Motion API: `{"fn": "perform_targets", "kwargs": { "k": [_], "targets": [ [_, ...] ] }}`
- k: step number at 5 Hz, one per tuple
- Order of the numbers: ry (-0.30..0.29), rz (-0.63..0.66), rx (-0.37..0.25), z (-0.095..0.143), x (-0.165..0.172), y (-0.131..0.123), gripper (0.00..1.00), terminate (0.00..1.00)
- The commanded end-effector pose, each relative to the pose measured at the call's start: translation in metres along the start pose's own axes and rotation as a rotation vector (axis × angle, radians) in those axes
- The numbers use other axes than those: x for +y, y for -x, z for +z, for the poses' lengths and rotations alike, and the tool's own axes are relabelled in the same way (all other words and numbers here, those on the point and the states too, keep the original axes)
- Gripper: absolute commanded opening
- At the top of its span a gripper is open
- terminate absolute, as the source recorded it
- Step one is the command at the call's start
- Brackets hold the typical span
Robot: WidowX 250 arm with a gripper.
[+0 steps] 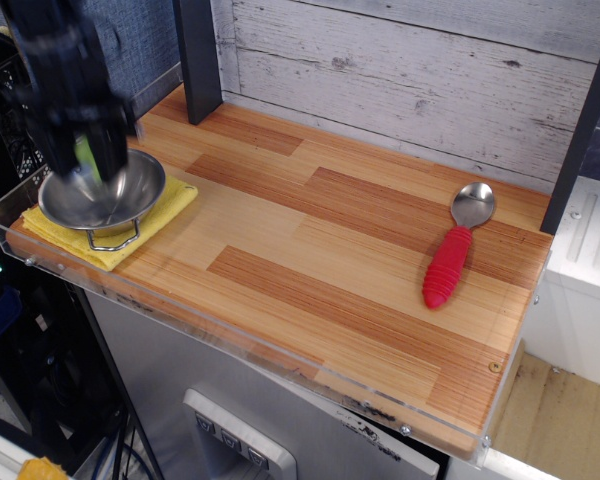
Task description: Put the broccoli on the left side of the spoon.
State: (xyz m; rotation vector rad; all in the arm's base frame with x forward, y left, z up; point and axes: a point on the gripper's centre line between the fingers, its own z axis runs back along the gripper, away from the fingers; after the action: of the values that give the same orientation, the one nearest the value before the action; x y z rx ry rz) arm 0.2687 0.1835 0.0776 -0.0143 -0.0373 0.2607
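My gripper hangs blurred above the round steel bowl at the table's far left. It is shut on the light-green broccoli, which shows as a green sliver between the fingers, lifted just clear of the bowl. The bowl now looks empty. The spoon, with a silver bowl and ribbed red handle, lies far off at the right side of the wooden table, handle pointing toward the front.
The steel bowl sits on a yellow cloth at the left edge. A dark post stands at the back left, another at the right. A clear acrylic lip lines the front edge. Bare wood lies between bowl and spoon.
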Motion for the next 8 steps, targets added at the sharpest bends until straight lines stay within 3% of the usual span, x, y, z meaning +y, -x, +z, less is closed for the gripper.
{"fn": "perform_targets", "kwargs": {
  "k": [1, 2, 3, 6, 8],
  "targets": [
    [0.024, -0.164, -0.079, 0.054, -0.078, -0.022, 0.00, 0.00],
    [0.012, -0.315, -0.049, 0.045, -0.132, -0.013, 0.00, 0.00],
    [0.019, -0.385, -0.026, 0.035, -0.170, -0.016, 0.00, 0.00],
    [-0.038, -0.346, -0.033, -0.014, -0.185, -0.061, 0.00, 0.00],
    [-0.037, -0.425, 0.010, -0.036, -0.203, -0.051, 0.00, 0.00]
  ]
}}
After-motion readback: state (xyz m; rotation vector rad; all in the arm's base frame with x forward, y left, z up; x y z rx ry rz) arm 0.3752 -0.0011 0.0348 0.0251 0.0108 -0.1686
